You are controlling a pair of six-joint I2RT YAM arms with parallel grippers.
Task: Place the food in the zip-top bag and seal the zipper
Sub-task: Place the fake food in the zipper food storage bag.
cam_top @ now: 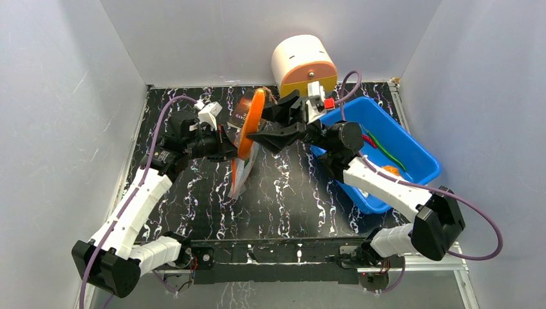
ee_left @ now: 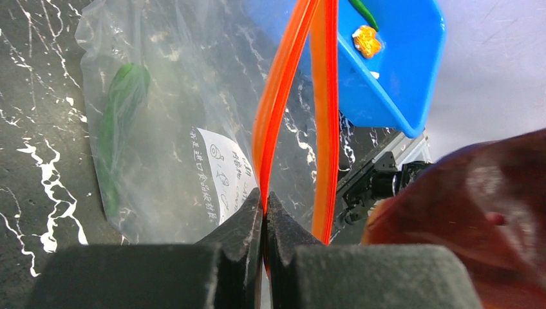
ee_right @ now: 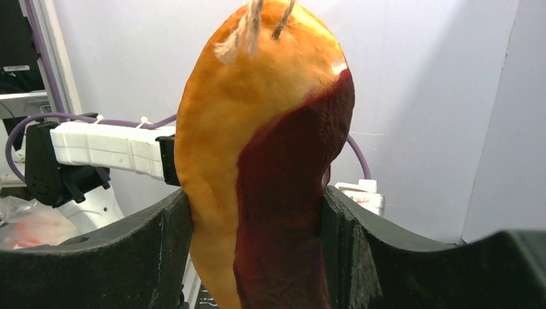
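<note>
Pinching zipper [ee_left: 277,109], left end effector [ee_left: 264,203] hangs bag [ee_left: 167,96]. Right end effector [ee_right: 256,219] grips slice [ee_right: 257,129], just right of its open mouth.

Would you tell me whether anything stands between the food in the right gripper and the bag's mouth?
No separate object does. The orange-brown slice in the right gripper hangs beside the zipper, whose strips, held by the left gripper, are only narrowly parted.

Orange zipper [ee_left: 326,96], blue bin [cam_top: 422,164], marbled black table [cam_top: 290,193], seemingly green stick [ee_left: 119,96].
</note>
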